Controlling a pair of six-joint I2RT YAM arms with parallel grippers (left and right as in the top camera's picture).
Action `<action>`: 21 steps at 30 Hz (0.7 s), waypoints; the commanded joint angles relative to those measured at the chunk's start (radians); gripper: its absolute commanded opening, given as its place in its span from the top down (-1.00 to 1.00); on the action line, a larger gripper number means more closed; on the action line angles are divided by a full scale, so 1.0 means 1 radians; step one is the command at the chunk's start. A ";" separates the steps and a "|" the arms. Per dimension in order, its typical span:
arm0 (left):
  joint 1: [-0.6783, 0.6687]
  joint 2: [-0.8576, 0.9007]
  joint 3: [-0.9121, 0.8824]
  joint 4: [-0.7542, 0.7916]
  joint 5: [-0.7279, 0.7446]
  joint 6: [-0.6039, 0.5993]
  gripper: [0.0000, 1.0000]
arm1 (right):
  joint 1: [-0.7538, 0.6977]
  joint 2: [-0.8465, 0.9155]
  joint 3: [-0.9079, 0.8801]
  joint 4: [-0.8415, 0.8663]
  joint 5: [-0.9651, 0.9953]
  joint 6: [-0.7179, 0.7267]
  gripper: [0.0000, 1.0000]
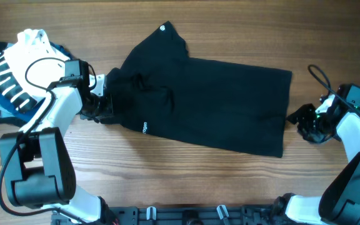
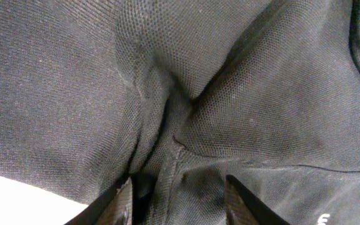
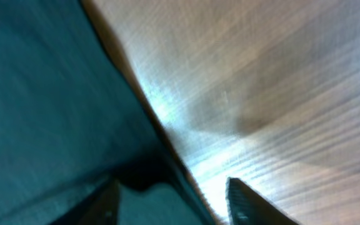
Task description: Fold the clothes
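Note:
The black T-shirt (image 1: 211, 100) lies spread across the middle of the table, with one sleeve pointing to the back and small white lettering near its front edge. My left gripper (image 1: 105, 105) is at the shirt's left end. In the left wrist view its fingers (image 2: 179, 200) stand apart, astride a puckered ridge of the black fabric (image 2: 230, 75). My right gripper (image 1: 302, 122) is at the middle of the shirt's right edge. In the blurred right wrist view its fingers (image 3: 170, 203) stand apart, astride the shirt's edge (image 3: 42, 94), over the wooden table (image 3: 280, 75).
A white garment (image 1: 36, 56) and a navy white-striped garment (image 1: 2, 81) lie in a heap at the far left, behind my left arm. A black cable (image 1: 320, 78) loops by my right arm. Bare wood (image 1: 186, 169) shows in front of the shirt.

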State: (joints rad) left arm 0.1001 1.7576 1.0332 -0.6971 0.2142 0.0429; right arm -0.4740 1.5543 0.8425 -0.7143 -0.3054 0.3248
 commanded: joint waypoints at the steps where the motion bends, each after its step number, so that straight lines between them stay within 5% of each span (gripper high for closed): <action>1: 0.003 -0.005 -0.006 -0.003 0.009 0.005 0.05 | 0.010 0.008 -0.015 -0.063 0.013 -0.011 -0.26; 9: 0.003 -0.005 -0.006 -0.003 0.009 0.005 0.60 | 0.037 0.008 -0.191 0.009 -0.009 -0.007 -0.22; 11: 0.003 -0.005 -0.006 -0.003 0.009 0.005 0.75 | 0.037 0.008 -0.208 0.032 -0.009 -0.008 -0.07; 15: 0.003 -0.005 -0.006 -0.003 0.000 0.005 0.92 | 0.035 0.006 -0.180 0.055 -0.005 -0.007 0.91; 21: 0.003 -0.005 -0.005 -0.016 -0.025 0.005 0.92 | 0.029 0.006 -0.019 -0.028 0.031 -0.007 0.91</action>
State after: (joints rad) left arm 0.1001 1.7576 1.0332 -0.7048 0.2062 0.0460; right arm -0.4431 1.5463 0.7238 -0.7109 -0.3191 0.3202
